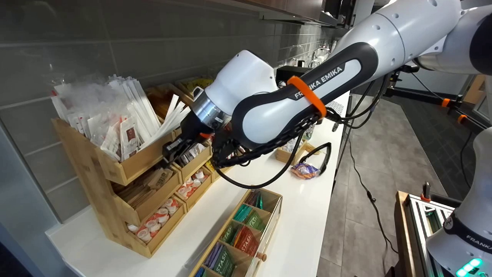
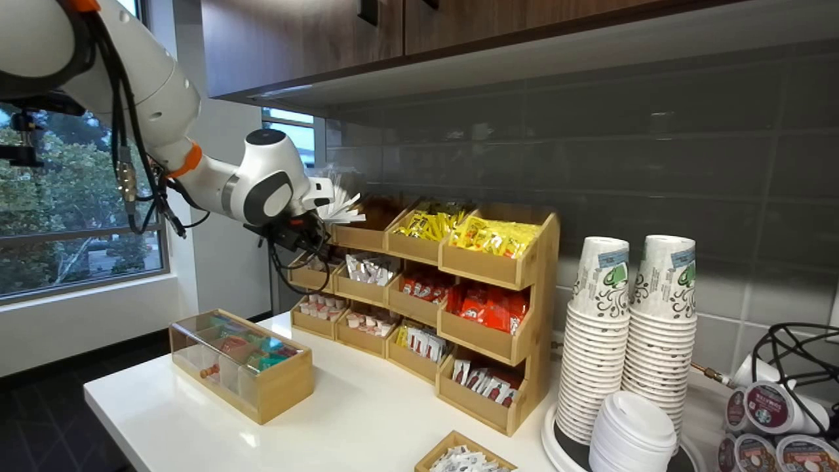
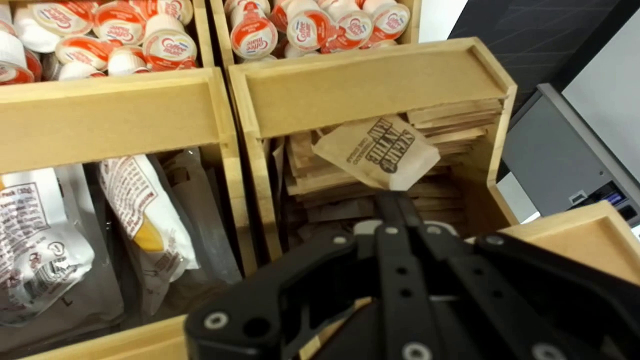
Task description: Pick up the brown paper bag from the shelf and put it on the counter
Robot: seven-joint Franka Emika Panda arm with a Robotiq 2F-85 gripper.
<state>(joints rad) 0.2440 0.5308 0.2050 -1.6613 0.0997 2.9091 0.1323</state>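
Gripper's [image 3: 397, 195] fingers were pressed together, pinching the brown bag [image 3: 375, 150] by a corner. That corner was hidden at the tips, so depth of the hold couldn't be judged. Bag sat tilted at the middle-tier end bin of the shelf [image 1: 92, 169], over a stack of similar packets [image 3: 457, 120]; couldn't tell if it touched them. Big print read "Sugar in the Raw", small print was hard to read. In the wrist view the gripper's dark body covered part of the bin and much of the lower frame.

In an exterior view the bag was small and shaded just below the gripper, nearly blending with the packets. In an exterior view the arm [image 2: 269, 190] was cut off by the frame, gripper dark in front of that bin; bag couldn't be made out there.

Pouches [image 3: 150, 215] in the next bin were partly in shadow, creamers [image 3: 165, 47] cropped at the top. Straws [image 1: 144, 100] stood partly behind cloudy plastic. Counter [image 2: 367, 426] ran below, cropped by the frame. Tea box [image 2: 286, 393] contents were blurry through its clear cover. Lids [image 2: 632, 426] overlapped the cups [image 2: 593, 367] and were cut off at the bottom; pods [image 2: 773, 410] were cut off at the side.
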